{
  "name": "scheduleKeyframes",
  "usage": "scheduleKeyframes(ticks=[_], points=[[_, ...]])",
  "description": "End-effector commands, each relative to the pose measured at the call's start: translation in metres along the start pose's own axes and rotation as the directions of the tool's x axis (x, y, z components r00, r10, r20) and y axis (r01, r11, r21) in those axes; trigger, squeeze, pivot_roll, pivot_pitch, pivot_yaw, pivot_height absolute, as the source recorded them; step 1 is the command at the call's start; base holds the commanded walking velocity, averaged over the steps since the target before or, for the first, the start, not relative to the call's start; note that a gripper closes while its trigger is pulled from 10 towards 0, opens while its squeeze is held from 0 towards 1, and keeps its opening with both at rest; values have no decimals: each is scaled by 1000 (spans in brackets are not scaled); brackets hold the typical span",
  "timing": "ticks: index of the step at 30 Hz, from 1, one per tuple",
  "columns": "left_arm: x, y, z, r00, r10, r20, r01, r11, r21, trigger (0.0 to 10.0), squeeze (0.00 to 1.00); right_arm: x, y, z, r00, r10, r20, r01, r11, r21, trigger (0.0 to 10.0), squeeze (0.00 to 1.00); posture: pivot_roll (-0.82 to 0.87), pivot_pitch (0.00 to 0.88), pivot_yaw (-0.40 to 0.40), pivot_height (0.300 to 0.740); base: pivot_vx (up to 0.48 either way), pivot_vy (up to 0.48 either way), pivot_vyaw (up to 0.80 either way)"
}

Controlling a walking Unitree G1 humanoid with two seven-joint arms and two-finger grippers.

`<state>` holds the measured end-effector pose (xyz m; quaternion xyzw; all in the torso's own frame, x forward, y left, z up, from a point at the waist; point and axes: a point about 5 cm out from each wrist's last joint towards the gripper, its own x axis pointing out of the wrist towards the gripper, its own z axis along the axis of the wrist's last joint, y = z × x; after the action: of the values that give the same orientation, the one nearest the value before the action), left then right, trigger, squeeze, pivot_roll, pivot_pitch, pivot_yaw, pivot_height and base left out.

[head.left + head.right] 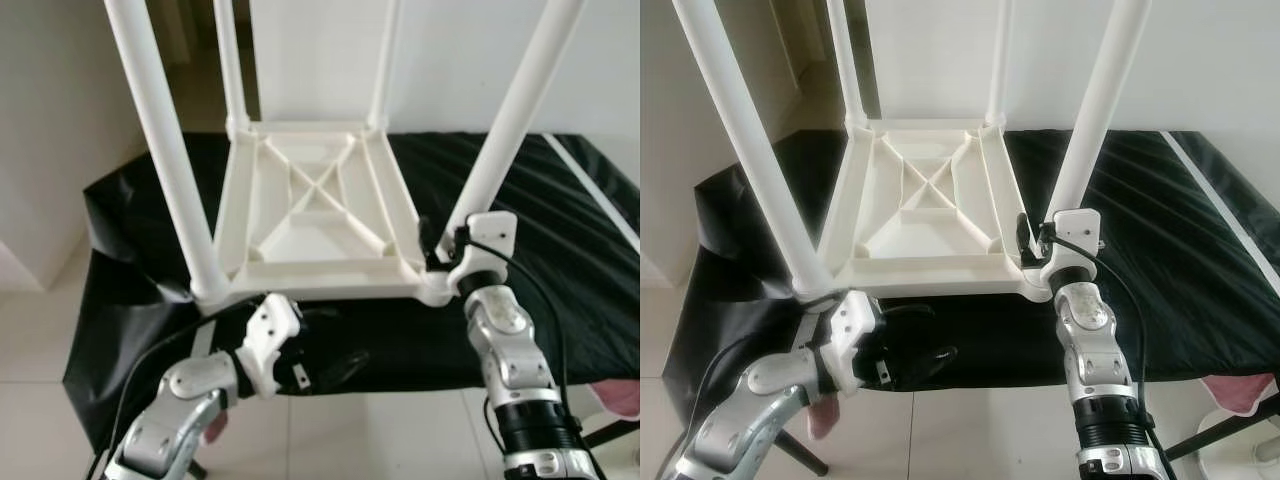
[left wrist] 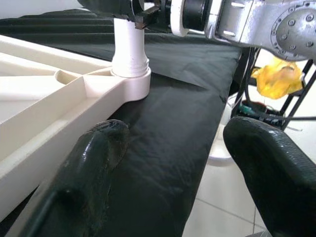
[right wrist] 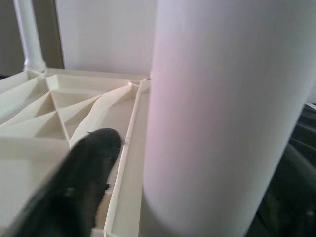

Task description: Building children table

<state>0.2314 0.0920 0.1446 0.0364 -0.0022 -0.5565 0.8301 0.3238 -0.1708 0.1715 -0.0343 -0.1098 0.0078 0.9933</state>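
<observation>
the children's table (image 1: 320,205) is lying upside down on a black sheet (image 1: 560,230) spread over a raised surface, its ribbed cream-white underside facing up with a cross of braces showing in the middle. four white round legs are standing up out of its corner sockets: two near ones, the near left leg (image 1: 165,150) and the near right leg (image 1: 515,115), and two far ones rising against the pale wall. the frame is looking square, with a thick rim all around.

the right gripper (image 1: 437,248) is sitting at the foot of the near right leg, just above its socket, and its fingers are closing around that leg; the right wrist view is showing the leg (image 3: 217,118) as a broad white column between one black finger (image 3: 74,182) and a dark edge on the other side, with the ribbed underside and a far leg behind. the left gripper (image 1: 925,335) is hanging just below the near edge of the table, over the sheet's front edge, its fingers spread apart and gripping nothing. the left wrist view is looking between its two fingers (image 2: 94,163) along the sheet to the near right socket (image 2: 131,81), and it is also showing the right arm (image 2: 256,22) above it and something yellow (image 2: 276,79) beyond the sheet. a pink thing (image 1: 1240,390) is hanging below the sheet's edge at the right.
</observation>
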Motion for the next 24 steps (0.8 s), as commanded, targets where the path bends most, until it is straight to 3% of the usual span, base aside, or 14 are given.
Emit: scheduleKeyframes(ticks=[1, 2, 3, 4, 9, 10, 12, 13, 14, 15, 16, 22, 24], points=[[1, 0, 3, 1000, 17, 7, -17, 1000, -12, 10000, 0, 1, -1, -4, 1000, -19, -25, 19, 1000, 18, 0, 0, 49, 0, -24, 740, 0, 0, 0], [1, -1, 5, 1000, 13, 11, -13, 1000, -14, 10000, 0, 2, -1, -5, 999, -26, -30, 27, 999, 20, 4627, 0, 49, 0, -24, 740, 0, 0, 0], [1, -1, 5, 1000, 13, 11, -13, 1000, -14, 10000, 0, 2, -1, -5, 999, -26, -30, 27, 999, 20, 4627, 0, 49, 0, -24, 740, 0, 0, 0], [2, -2, 5, 1000, 3, 10, -3, 1000, -16, 10000, 0, 2, -1, -6, 999, -31, -36, 32, 999, 17, 10000, 0, 47, 0, -25, 740, 0, 0, 0], [2, -2, 6, 1000, -4, 12, 4, 1000, -20, 10000, 0, 3, -3, -6, 999, -36, -40, 36, 999, 9, 10000, 0, 45, 0, -26, 740, 0, 0, 0], [2, -2, 6, 1000, -3, 13, 3, 1000, -21, 10000, 0, 3, -4, -6, 998, -41, -41, 41, 999, 10, 9294, 0, 45, 0, -26, 740, 0, 0, 0], [2, -2, 6, 1000, -3, 13, 3, 1000, -21, 10000, 0, 3, -4, -6, 998, -41, -41, 41, 999, 10, 9294, 0, 45, 0, -26, 740, 0, 0, 0], [2, -1, 7, 1000, -3, 14, 4, 1000, -20, 10000, 0, 3, -5, -6, 998, -46, -39, 46, 999, 9, 3216, 0, 45, 0, -27, 740, 0, 0, 0], [2, -1, 7, 1000, -3, 15, 3, 1000, -19, 10000, 0, 4, -5, -6, 998, -48, -37, 48, 999, 7, 4667, 0, 45, 0, -27, 740, 0, 0, 0], [2, -1, 7, 1000, -3, 15, 3, 1000, -19, 10000, 0, 4, -5, -6, 998, -48, -37, 48, 999, 7, 4667, 0, 45, 0, -27, 740, 0, 0, 0], [3, -1, 7, 1000, -2, 15, 2, 1000, -20, 10000, 0, 4, -6, -5, 998, -50, -36, 51, 999, 9, 10000, 0, 44, 0, -28, 740, 0, 0, 0], [3, -1, 8, 1000, -5, 17, 5, 1000, -29, 10000, 0, 6, -5, 1, 999, -50, -16, 50, 999, 21, 10000, 0, 42, 0, -28, 740, 0, 0, 0], [2, -4, 7, 1000, -19, 11, 19, 999, -51, 10000, 0, 6, -4, 3, 999, -48, -12, 49, 997, 63, 10000, 0, 40, 0, -29, 740, 0, 0, 0]])
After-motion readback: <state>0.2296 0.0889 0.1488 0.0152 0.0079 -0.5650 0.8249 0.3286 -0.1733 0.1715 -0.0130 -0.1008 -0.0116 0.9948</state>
